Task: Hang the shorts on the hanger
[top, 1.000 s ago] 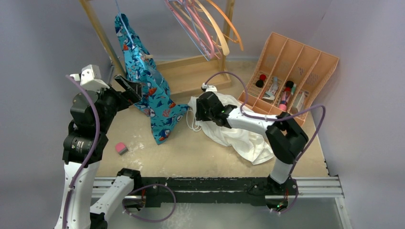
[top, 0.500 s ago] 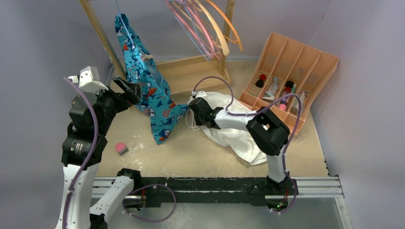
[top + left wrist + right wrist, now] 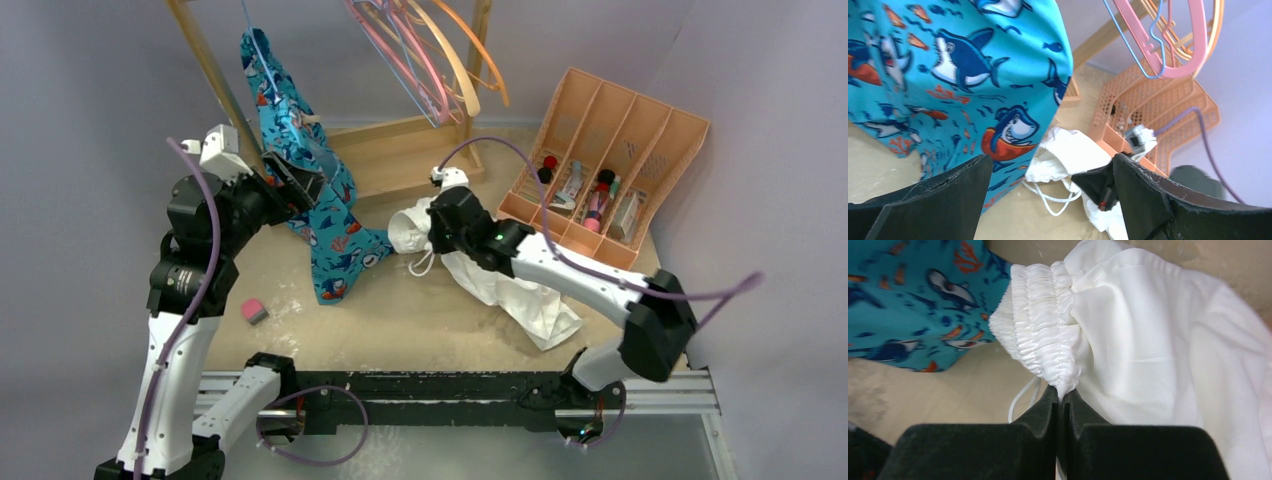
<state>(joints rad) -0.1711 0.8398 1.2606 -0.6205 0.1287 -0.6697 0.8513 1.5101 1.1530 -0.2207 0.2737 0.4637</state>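
The right hand [image 3: 1062, 396], pinched shut on the gathered waistband of the shorts [image 3: 500, 280], has now lifted that end off the bench [image 3: 420, 320], so carrying can begin; the left hand [image 3: 1048, 200] hangs open.

White shorts [image 3: 500, 280] beside shark garment [image 3: 318, 190]

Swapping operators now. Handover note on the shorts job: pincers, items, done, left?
Right pincer: shut on the shorts at the gathered waistband; the rest lies on the table.
Left pincer: open, holding nothing, beside the hanging shark garment.
Hanger: light blue, on the rack among the pink ones, bare.
Done: waistband gripped.
Left: fetch the hanger, get the shorts onto it.
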